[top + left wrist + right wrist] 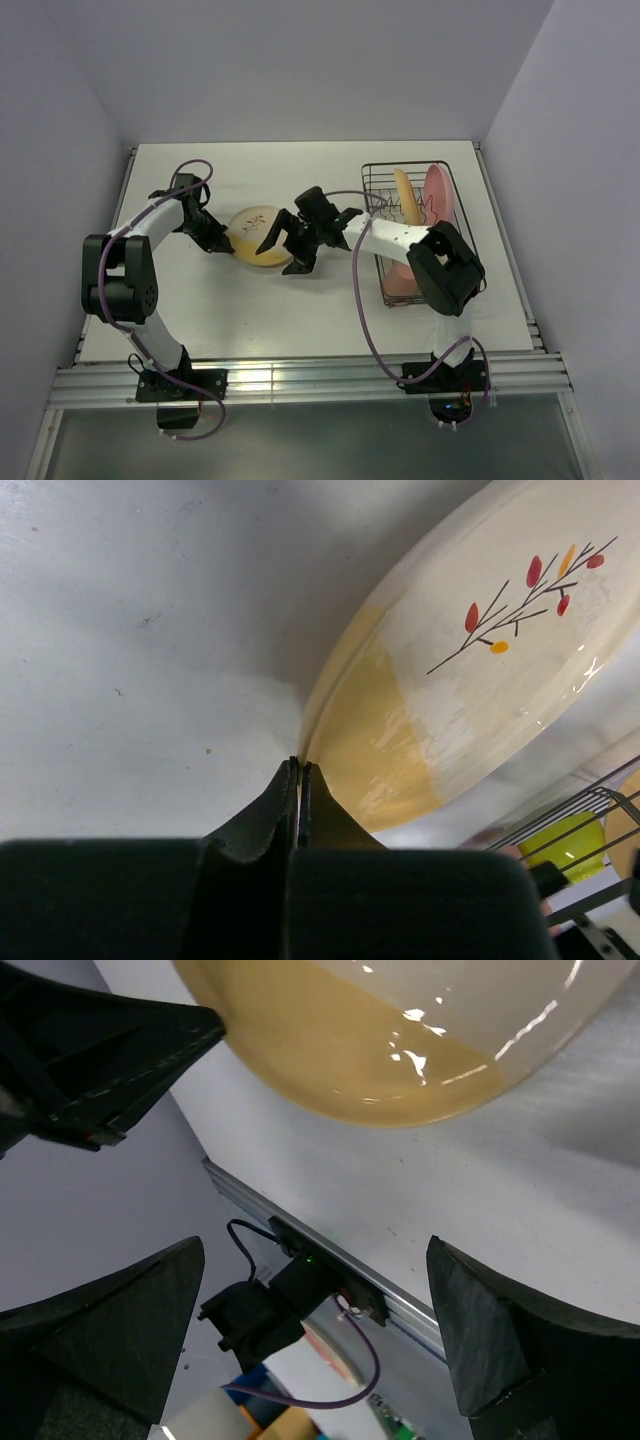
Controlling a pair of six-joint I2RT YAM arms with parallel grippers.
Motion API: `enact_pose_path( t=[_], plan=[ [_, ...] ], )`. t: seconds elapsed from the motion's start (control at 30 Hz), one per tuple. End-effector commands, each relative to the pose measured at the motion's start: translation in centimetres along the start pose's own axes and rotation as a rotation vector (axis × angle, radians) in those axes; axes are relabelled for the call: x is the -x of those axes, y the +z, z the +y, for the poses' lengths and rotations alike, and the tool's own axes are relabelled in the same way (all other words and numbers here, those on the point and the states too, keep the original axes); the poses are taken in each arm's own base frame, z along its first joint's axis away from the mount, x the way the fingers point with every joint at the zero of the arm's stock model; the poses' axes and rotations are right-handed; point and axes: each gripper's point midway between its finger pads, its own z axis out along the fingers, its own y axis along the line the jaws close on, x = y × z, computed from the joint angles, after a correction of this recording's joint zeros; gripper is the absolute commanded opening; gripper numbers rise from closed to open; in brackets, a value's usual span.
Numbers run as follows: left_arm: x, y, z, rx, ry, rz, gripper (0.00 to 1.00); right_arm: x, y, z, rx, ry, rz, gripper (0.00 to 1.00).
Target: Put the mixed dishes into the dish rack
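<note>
1 dish is held out over the bench (200, 320) — the cream-and-yellow plate (258, 238), twig motif up, between the 2 arms and well apart from the dish rack (372, 172), where the orange plate (405, 195) and pink plate (440, 192) stand on edge among the dividers. the left end effector (300, 772) is clenched on the plate's yellow rim, pinching it between its tips. the right end effector (315, 1250) is spread wide and empty, near the opposite rim and not touching it in the wrist view. judging by the hard highlights, the plate is glazed ceramic or something like it: stiff, fairly heavy, slick, and liable to chip if it knocks the wire. its low edge would leave little to pinch if it lay flat, but the closed left tips already hold it up by the rim, probably for the right end effector to take. it can then be pinched across its thickness, 1 finger above and 1 below, deep enough that the gloss does not let it slide.
</note>
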Motion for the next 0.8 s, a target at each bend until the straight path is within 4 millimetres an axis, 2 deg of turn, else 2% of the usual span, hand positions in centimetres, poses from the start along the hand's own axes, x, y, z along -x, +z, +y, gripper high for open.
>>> enact_pose_path(
  t=[0.0, 0.1, 0.27, 0.4, 0.53, 0.67, 0.77],
  plan=[
    [0.5, -1.7, -2.1, -0.081, -0.001, -0.019, 0.0, -0.9, 0.3, 3.2, 0.126, 0.094, -0.014, 1.0],
    [0.6, -1.7, -2.3, -0.081, 0.004, -0.017, 0.0, -1.3, 0.8, 2.5, 0.154, 0.14, -0.056, 1.0],
    [0.6, -2.0, -2.3, -0.082, 0.016, -0.016, 0.0, -0.6, 1.0, 3.2, 0.275, 0.297, -0.086, 1.0],
    [0.2, -2.2, -2.1, -0.08, 0.02, -0.007, 0.0, 0.7, 1.9, 3.8, 0.335, 0.357, -0.138, 1.0],
    [0.0, -2.4, -1.9, -0.077, 0.025, -0.004, 0.0, 1.6, 2.6, 3.6, 0.377, 0.421, -0.181, 1.0],
    [-0.2, -2.7, -2.0, -0.085, 0.028, 0.001, 0.0, 1.7, 3.5, 2.7, 0.378, 0.472, -0.193, 1.0],
    [0.0, -2.7, -2.1, -0.084, 0.034, -0.004, 0.0, 1.1, 3.4, 2.6, 0.367, 0.442, -0.19, 1.0]
  ],
)
